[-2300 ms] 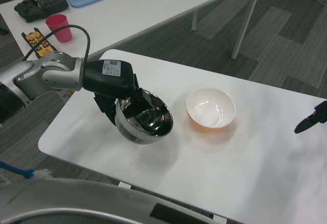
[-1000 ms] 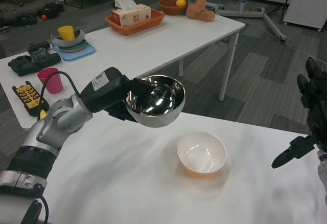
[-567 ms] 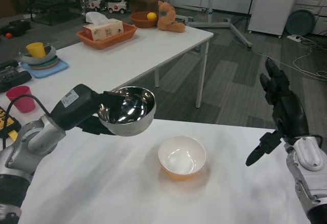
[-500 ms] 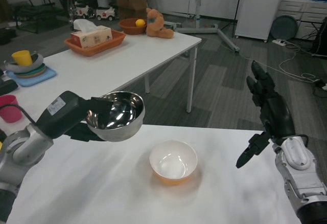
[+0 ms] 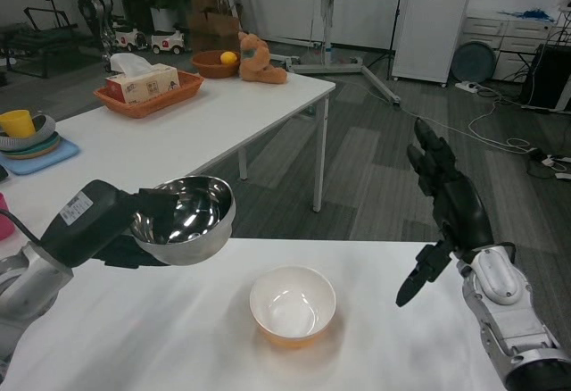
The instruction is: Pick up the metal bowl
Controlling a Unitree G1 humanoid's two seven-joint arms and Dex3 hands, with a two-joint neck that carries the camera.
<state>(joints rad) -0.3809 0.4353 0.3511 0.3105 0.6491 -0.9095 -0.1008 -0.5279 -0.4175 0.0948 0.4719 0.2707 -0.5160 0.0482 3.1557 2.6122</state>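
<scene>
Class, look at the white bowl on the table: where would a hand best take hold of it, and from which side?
Probably the rim of the white bowl, pinched from above. It sits upright and open on the table, its smooth wall curving under, so only the thin lip offers purchase. The right hand is open and nearer that side; the left hand holds the metal bowl.

So in front of me on the tabletop (image 5: 178,337) there's a cream bowl (image 5: 293,305) with an orange outside, sitting upright. Everything else is off behind that bowl on a second white table (image 5: 178,132): an orange tray (image 5: 147,95) with a tissue box (image 5: 141,81) in it, then further back a brown bowl (image 5: 217,63) holding something yellow, with a teddy bear (image 5: 260,60) just beside it. At that table's left edge is a yellow cup (image 5: 17,123) on a stack of dishes (image 5: 34,145). A white cabinet (image 5: 432,25) stands way back on the right.
</scene>
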